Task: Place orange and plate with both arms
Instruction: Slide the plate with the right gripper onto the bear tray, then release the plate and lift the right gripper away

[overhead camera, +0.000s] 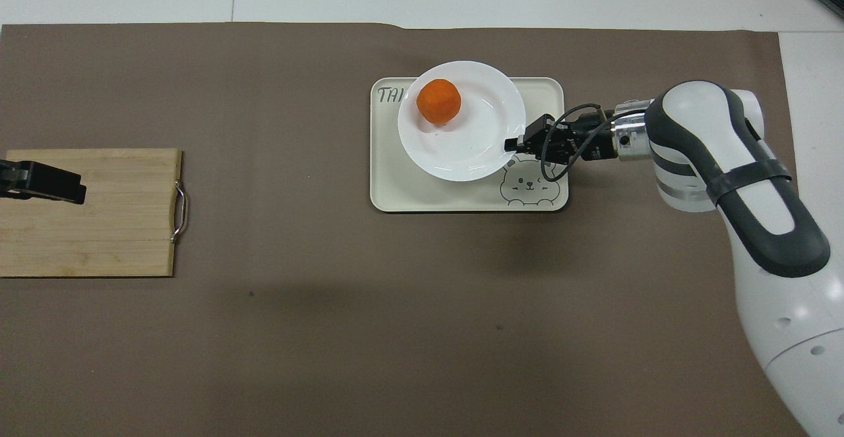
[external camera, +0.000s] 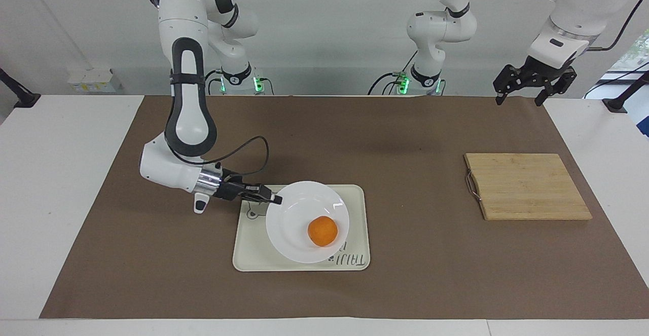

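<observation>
- Your right gripper (external camera: 276,199) is clamped on the plate (external camera: 299,209) rim; the plate is held in the air above the bear-print tray (external camera: 251,247).
- The orange (external camera: 322,231) lies off-centre on the plate, toward the rim away from the robots. Tilt or jerk, and it likely rolls off.
- Left gripper (external camera: 525,90) waits with its fingers spread, above the table near the cutting board (external camera: 527,186).

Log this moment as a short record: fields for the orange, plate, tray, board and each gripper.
orange: on the plate
plate: in the air above the tray, rim gripped
tray: cream, bear print, on the brown mat
board: bare, toward the left arm's end
right gripper: shut on the plate's rim
left gripper: open, waiting, raised above the mat's edge
</observation>
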`<state>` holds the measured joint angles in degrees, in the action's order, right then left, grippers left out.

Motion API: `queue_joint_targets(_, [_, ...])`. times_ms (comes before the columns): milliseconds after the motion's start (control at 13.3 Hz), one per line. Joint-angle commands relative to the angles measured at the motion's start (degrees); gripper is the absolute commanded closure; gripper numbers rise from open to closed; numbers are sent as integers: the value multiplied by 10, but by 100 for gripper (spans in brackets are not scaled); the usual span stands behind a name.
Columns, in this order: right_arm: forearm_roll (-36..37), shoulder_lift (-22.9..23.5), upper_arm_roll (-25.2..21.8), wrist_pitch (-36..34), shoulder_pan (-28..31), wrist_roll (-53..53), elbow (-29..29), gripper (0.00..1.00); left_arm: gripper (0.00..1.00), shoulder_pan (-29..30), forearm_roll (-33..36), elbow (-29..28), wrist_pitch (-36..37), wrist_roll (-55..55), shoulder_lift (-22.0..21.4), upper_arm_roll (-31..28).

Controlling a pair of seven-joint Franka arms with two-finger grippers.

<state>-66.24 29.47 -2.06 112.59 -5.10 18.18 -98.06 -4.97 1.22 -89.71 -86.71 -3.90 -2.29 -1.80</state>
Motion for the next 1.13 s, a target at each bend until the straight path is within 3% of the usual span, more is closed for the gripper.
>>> queue_joint_targets(0, [1,11,2,-4,4,54,-7,100,0,5,11,-10,-1,0,-11,4])
queue_joint_targets(302, [8,16,2,-9,6,107,-40,100,0,5,11,-10,-1,0,-11,4])
queue_joint_targets(829, [41,17,2,-9,19,108,-34,100,0,5,10,-10,-1,0,-11,4])
queue_joint_targets(905, [39,17,2,-10,19,104,-34,70,0,5,11,-10,-1,0,-11,4])
queue_joint_targets(980, [34,17,2,-10,20,103,-33,1,0,5,10,-10,-1,0,-11,4])
queue_joint_targets(1056, [41,16,0,-5,22,102,-29,0,0,5,11,-10,-1,0,-11,4])
